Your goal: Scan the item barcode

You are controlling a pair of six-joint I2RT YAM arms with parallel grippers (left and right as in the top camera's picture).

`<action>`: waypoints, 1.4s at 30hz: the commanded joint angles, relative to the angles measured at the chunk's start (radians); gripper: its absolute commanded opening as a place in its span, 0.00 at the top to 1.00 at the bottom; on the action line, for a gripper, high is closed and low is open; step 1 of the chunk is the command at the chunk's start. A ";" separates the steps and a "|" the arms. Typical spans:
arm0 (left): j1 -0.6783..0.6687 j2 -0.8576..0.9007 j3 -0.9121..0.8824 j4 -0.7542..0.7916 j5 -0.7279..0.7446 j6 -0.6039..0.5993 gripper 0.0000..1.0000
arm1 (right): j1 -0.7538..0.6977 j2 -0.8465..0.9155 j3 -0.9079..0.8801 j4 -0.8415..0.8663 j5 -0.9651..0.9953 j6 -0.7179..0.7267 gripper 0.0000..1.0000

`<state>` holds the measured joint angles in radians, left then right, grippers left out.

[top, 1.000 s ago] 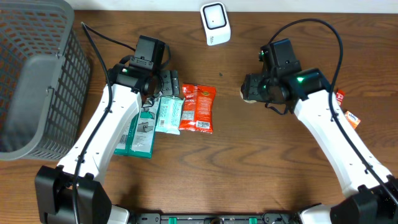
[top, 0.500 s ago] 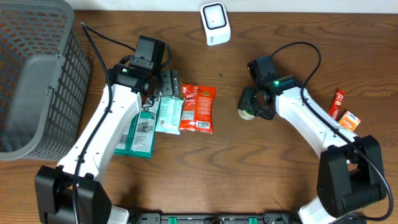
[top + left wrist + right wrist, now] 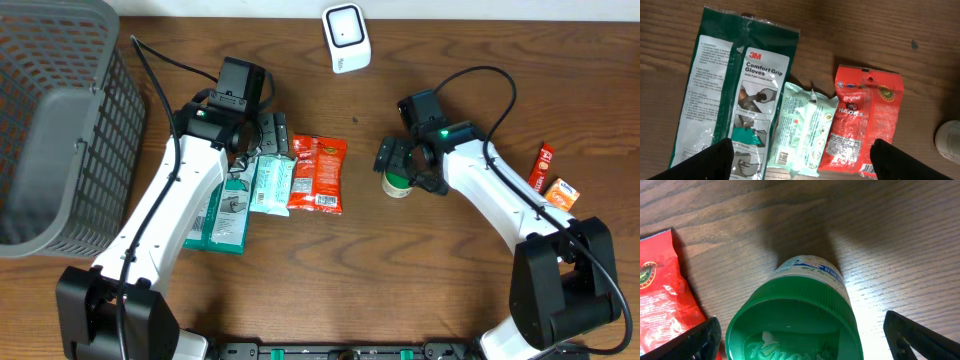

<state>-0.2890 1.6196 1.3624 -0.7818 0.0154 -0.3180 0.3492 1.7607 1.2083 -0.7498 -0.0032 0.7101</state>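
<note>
Our right gripper stands wide open with nothing in its grasp. The green-lidded jar sits on the table directly between its fingers, lid turned toward the wrist camera and white label beyond it. Bare wood shows between the jar and one finger. The other finger lies so close to the lid's rim that we cannot tell whether it touches.

The white scanner stands ahead of this gripper, farther from the arm's base and well apart from the jar. Off to this gripper's outer side, also well apart, lie a red sachet and a small orange box.

Our left gripper is likewise spread wide and empty, hanging above three flat packets. The pale mint packet lies beneath the gap between its fingers. The green gloves pack (the print reads "Comfort Grip Gloves") runs under one finger, just beside the mint packet. The red snack packet lies toward the other finger, on the side nearer the right gripper. The grey basket sits on the left gripper's outer side.
</note>
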 commanded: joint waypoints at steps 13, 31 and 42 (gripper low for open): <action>0.003 0.002 -0.003 -0.002 -0.016 -0.009 0.12 | -0.075 -0.014 0.359 -0.402 -0.139 -0.454 0.01; 0.003 0.002 -0.003 -0.002 -0.017 -0.009 0.12 | -0.059 0.155 0.398 -0.432 -0.081 -0.502 0.01; 0.003 0.002 -0.003 -0.002 -0.017 -0.009 0.12 | -0.002 0.208 0.396 -0.399 0.023 -0.525 0.17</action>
<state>-0.2890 1.6196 1.3624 -0.7818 0.0154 -0.3180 0.3271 1.9293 1.6077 -1.1503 -0.0372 0.1955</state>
